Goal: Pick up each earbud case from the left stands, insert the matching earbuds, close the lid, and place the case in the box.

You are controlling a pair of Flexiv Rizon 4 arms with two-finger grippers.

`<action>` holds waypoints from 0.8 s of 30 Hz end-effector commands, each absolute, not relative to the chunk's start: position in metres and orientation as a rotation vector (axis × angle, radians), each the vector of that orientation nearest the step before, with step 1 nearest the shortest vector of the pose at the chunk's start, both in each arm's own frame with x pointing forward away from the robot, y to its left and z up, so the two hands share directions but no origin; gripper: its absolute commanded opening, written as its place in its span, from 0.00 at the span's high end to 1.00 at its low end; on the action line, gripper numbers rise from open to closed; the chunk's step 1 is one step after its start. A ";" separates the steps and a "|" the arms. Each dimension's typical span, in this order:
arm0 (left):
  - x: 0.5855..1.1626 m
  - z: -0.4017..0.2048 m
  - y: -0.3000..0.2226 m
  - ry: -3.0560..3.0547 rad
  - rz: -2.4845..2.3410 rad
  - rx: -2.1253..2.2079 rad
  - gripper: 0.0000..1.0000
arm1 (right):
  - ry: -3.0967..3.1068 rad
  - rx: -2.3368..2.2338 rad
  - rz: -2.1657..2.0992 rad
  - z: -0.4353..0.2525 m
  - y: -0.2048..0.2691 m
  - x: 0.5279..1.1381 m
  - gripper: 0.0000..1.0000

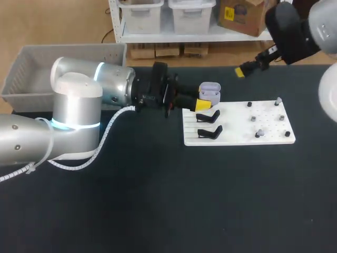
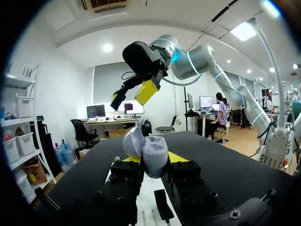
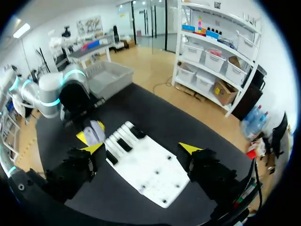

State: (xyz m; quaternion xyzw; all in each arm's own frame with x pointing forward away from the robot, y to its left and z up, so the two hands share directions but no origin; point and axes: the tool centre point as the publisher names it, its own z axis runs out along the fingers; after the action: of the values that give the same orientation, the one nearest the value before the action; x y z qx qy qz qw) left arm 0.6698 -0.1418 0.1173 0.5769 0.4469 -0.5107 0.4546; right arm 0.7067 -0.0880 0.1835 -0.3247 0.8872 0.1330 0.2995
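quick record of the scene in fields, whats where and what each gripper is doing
left gripper: shut on earbud case
case lid: open
case location: at the white board's left end, near the black stands
right gripper: open, empty, raised clear of the board
earbuds: on the board's right half
gray bin: far left corner

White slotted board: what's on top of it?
On the white slotted board: three empty black stands, small grey pieces across the right part. The left pincer, shut on an open lilac earbud case, covers the far-left corner.
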 end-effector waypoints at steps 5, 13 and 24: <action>0.668 0.114 -0.143 1.094 -1.256 1.417 1.00 | 2.500 -0.790 -0.120 0.171 -0.120 0.702 0.00; 0.668 0.114 -0.143 1.094 -1.256 1.417 1.00 | 2.635 -0.752 -0.149 0.138 -0.148 0.710 0.00; 0.668 0.114 -0.143 1.094 -1.256 1.417 1.00 | 2.767 -0.672 -0.124 0.102 -0.172 0.721 0.00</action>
State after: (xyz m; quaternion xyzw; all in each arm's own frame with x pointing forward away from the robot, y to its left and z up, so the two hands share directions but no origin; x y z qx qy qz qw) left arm 0.6688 -0.1436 0.1152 0.5763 0.4446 -0.5109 0.4574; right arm 0.7139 -0.1736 0.1065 -0.2373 0.9593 -0.0434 0.1467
